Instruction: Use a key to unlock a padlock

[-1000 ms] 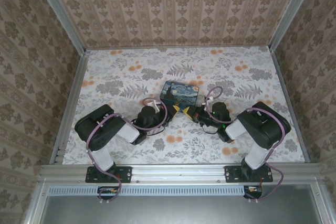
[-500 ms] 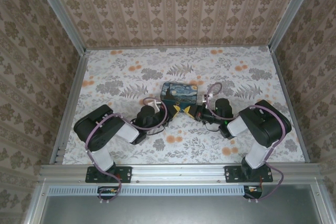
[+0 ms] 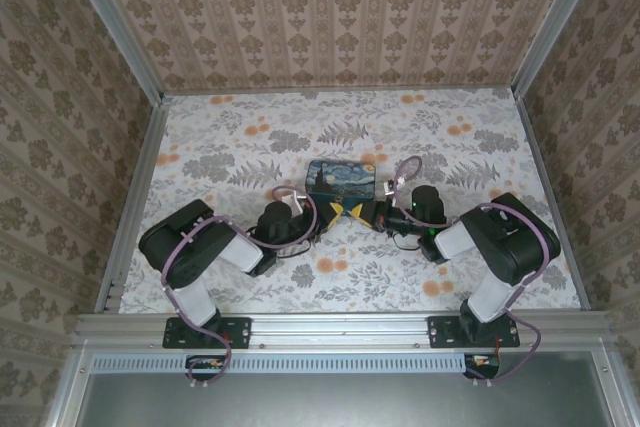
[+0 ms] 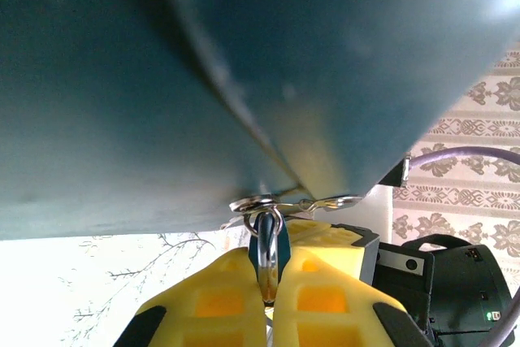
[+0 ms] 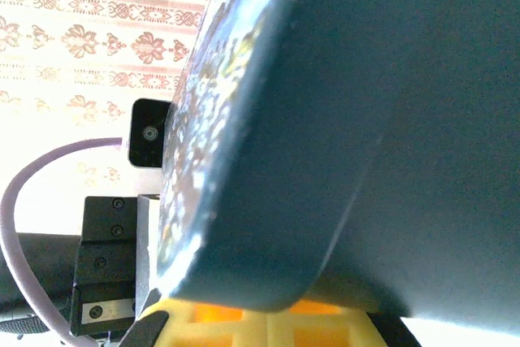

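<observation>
The tiny teal-blue padlock (image 4: 269,256) hangs by its silver shackle from the metal hasp ring (image 4: 264,203) under the dark blue starry-night box (image 3: 343,178). In the left wrist view my left gripper (image 4: 268,272) is shut on the padlock, with its yellow fingers (image 4: 213,298) pressed to both sides. In the top view my left gripper (image 3: 335,209) and right gripper (image 3: 358,211) meet at the middle of the box's near side. In the right wrist view my right gripper (image 5: 268,321) sits at the box's near side with its yellow pads together. The key is hidden.
The box stands mid-table on the floral tablecloth (image 3: 230,147). Patterned walls with metal rails (image 3: 130,207) enclose the table on three sides. In the left wrist view the right gripper's yellow finger (image 4: 329,240) and black body (image 4: 439,282) sit right behind the padlock.
The right arm's wrist and elbow have swung a little to the right and away from me, while its fingers stay at the middle of the box's near side. The left arm has barely moved.
</observation>
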`<state>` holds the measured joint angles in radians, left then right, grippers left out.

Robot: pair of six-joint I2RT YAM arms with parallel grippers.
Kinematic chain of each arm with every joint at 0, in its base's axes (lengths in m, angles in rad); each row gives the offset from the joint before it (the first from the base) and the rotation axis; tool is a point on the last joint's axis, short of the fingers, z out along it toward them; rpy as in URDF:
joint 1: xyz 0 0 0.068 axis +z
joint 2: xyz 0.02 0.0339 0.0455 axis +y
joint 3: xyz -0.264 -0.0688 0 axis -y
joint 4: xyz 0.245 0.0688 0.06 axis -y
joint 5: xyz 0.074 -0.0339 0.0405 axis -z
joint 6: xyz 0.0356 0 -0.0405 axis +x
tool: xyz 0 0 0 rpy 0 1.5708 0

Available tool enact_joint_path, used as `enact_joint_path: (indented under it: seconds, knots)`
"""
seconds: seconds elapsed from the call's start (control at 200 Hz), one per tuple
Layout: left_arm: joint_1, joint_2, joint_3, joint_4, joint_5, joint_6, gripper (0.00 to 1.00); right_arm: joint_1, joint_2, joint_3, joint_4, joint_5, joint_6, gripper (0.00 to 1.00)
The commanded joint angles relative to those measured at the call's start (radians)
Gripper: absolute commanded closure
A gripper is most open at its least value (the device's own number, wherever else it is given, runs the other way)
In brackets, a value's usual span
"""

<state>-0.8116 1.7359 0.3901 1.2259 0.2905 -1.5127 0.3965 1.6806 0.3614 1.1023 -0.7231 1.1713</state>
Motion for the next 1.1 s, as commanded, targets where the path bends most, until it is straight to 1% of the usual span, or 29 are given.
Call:
enact_joint_path:
  seconds: [0.0, 0.215, 0.325, 0.46, 0.595, 0.685, 0.765, 0.915, 1.095]
  knots:
    - [-0.011, -0.025, -0.003, 0.056, 0.088, -0.004, 1.0, 0.011, -0.052, 0.016, -0.021, -0.051, -0.064, 1.0]
    - [-0.007, -0.026, -0.003, 0.06, 0.113, -0.009, 1.0, 0.01, -0.045, 0.019, -0.015, -0.025, -0.045, 1.0]
    - [0.001, -0.041, -0.018, 0.057, 0.106, -0.014, 1.0, 0.01, -0.058, 0.013, -0.037, -0.003, -0.031, 1.0]
    - [0.014, -0.044, -0.042, 0.058, 0.08, -0.019, 1.0, 0.01, -0.09, -0.001, -0.153, 0.047, -0.049, 1.0]
    - [0.028, -0.044, -0.058, 0.058, 0.064, -0.018, 1.0, 0.01, -0.137, -0.017, -0.309, 0.103, -0.097, 1.0]
    - [0.033, -0.045, -0.064, 0.057, 0.059, -0.015, 1.0, 0.009, -0.176, -0.018, -0.418, 0.127, -0.131, 1.0]
    - [0.034, -0.044, -0.061, 0.057, 0.055, -0.013, 1.0, 0.008, -0.208, -0.022, -0.478, 0.134, -0.149, 1.0]
    - [0.036, -0.039, -0.056, 0.057, 0.059, -0.012, 1.0, 0.013, -0.242, -0.033, -0.496, 0.126, -0.141, 1.0]
    - [0.035, -0.038, -0.053, 0.057, 0.061, -0.011, 1.0, 0.034, -0.236, -0.023, -0.474, 0.135, -0.116, 1.0]
